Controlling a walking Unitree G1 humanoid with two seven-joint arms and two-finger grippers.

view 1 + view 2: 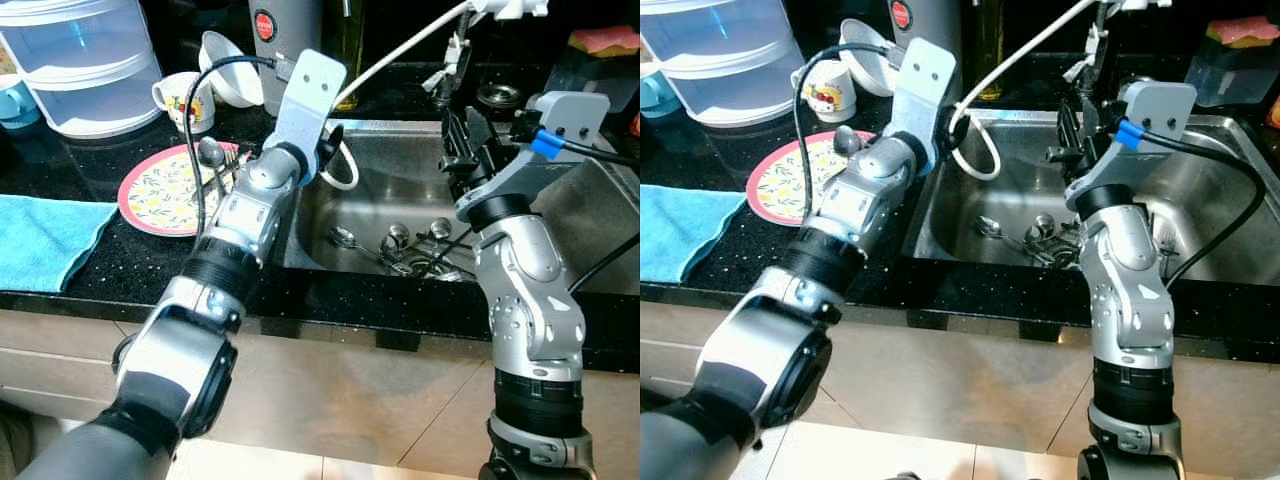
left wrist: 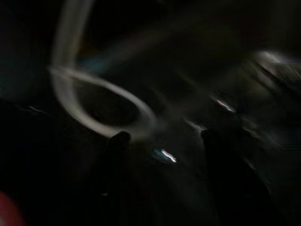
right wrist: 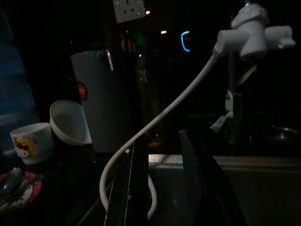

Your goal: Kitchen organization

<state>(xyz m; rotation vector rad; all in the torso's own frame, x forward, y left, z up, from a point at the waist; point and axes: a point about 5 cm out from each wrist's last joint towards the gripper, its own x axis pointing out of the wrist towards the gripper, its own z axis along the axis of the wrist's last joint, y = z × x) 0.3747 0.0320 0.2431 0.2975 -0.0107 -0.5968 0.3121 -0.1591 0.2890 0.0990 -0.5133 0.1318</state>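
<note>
Over the stainless steel sink basin [image 1: 590, 225], set into the black speckled stone desk [image 1: 120, 265], both silver arms reach forward. Down in the basin lies a loose heap of metal spoons [image 1: 398, 240] and other cutlery, their bowls and handles crossing near the drain.

The right tool [image 1: 462, 138] hangs above the middle of the basin, well clear of the spoons. In the right wrist view its two long black fingers [image 3: 136, 183] stand apart with a clear gap between them and nothing held, pointing toward the back of the desk. A white flexible hose [image 3: 160, 117] curves from a white plastic tap fitting [image 3: 251, 33] down past those fingers and curls into a loop at the sink's left rim.

The left tool [image 2: 162, 155] sits at the left edge of the sink, next to that hose loop. Its wrist view is dark and blurred; two dark fingers can just be made out with a gap between them, but I cannot tell for sure whether they are open or closed.

On the desk to the left of the sink rests a round plate with a red rim and a yellow floral pattern [image 1: 160, 195], with some metal cutlery lying on it. Behind it stand a small white cup with a cartoon print [image 1: 182, 98], a tilted white bowl [image 1: 228, 68] and a tall grey canister with a red round badge [image 1: 285, 40]. A clear plastic tiered container [image 1: 85, 60] stands at the far left, and a blue cloth [image 1: 45, 235] lies on the desk's near left edge.
</note>
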